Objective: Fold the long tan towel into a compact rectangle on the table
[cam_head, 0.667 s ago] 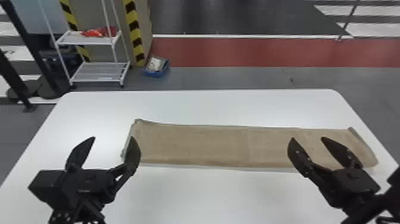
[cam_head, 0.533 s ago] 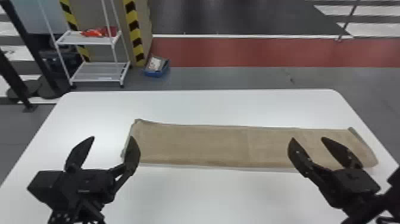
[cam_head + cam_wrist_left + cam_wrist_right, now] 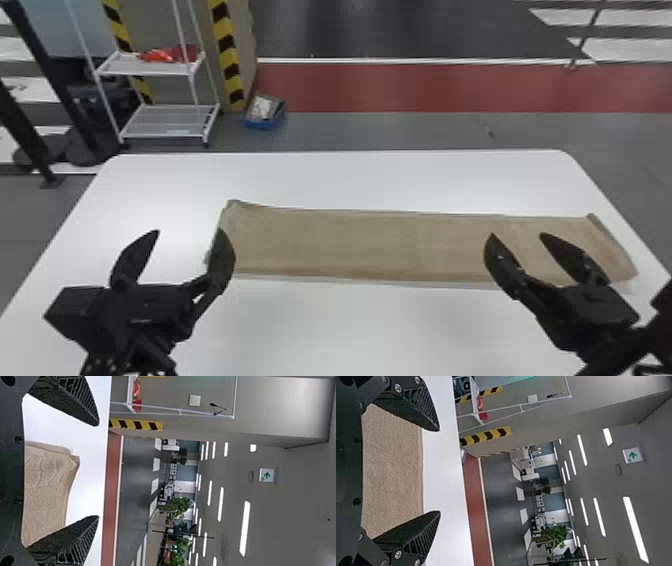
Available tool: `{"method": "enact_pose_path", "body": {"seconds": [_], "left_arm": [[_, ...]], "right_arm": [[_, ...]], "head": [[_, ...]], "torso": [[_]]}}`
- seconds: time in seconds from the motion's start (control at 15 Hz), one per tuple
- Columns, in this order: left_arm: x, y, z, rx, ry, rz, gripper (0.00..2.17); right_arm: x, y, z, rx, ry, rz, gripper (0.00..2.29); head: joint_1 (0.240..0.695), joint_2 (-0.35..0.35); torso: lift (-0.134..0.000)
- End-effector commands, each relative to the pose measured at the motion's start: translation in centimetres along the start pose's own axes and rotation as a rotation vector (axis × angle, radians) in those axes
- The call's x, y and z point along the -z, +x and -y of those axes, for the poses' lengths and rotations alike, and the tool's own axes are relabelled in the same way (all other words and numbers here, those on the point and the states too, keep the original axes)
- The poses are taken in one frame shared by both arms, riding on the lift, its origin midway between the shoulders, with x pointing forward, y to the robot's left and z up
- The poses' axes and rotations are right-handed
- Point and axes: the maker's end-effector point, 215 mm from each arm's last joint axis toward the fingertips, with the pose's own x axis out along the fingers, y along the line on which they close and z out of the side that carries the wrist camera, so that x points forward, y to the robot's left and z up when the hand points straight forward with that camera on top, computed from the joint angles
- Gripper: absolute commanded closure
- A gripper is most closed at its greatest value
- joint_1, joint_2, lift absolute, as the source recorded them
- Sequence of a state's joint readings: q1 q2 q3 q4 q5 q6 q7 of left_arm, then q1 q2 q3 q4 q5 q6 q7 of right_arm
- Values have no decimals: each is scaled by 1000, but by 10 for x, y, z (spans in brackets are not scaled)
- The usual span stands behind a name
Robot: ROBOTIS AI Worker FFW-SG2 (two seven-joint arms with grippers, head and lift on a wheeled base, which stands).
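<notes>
Essentially, head view: the towel lies as a long strip across the counter, between the robot's near side and the far edge. Against the two preceding views, it shows no visible shift or new crease. The left pincer stands by the strip's left end, the right pincer toward its right end; both have their jaws apart, and neither has clearly changed place. The far left corner is slightly rumpled, and the right end has a raised edge. For the task, the pause appears to bring no progress: the crosswise folding seems still to be done.

Left wrist view: the jaws stand well apart, with the rumpled end of the towel seen across the opening and nothing clamped. Judged from here, the pincer probably needs to go lower before closing on that end.

Right wrist view: the jaws are likewise apart, and a flatter stretch of cloth spans the opening, ungripped. This pincer likely needs a free edge; closing on the middle could bunch the cloth and spoil the fold.
</notes>
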State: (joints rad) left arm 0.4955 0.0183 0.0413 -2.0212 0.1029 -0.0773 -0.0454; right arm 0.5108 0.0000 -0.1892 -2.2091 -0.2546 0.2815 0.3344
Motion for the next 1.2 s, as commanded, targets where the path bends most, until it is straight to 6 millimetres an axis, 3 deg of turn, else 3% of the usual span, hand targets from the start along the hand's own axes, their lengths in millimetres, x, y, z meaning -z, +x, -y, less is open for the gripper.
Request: {"method": "enact_pose_path", "body": {"seconds": [0.0, 0.2, 0.33, 0.6, 0.8, 0.93, 1.13], "left_arm": [[0, 2, 1, 2, -1, 0, 39], [36, 31, -2, 4, -1, -81, 90], [45, 55, -3, 10, 12, -92, 90], [82, 94, -29, -6, 12, -252, 90], [102, 107, -41, 8, -3, -345, 157], [107, 119, -36, 38, -8, -357, 211], [115, 117, -39, 73, -6, -394, 211]], "right_arm": [[0, 0, 0, 0, 0, 0, 154], [0, 5, 1, 1, 0, 3, 154], [-1, 14, 2, -1, -1, 8, 154], [8, 22, 2, -5, 15, -10, 154], [15, 31, -1, -25, 27, -17, 154], [15, 33, -1, -26, 29, -16, 154], [18, 38, -1, -32, 37, -20, 154]], "head": [[695, 5], [695, 5], [695, 3], [695, 13], [695, 27], [695, 44], [695, 45]], "torso": [[-123], [-123], [-123], [-123], [-123], [-123], [-123]]}}
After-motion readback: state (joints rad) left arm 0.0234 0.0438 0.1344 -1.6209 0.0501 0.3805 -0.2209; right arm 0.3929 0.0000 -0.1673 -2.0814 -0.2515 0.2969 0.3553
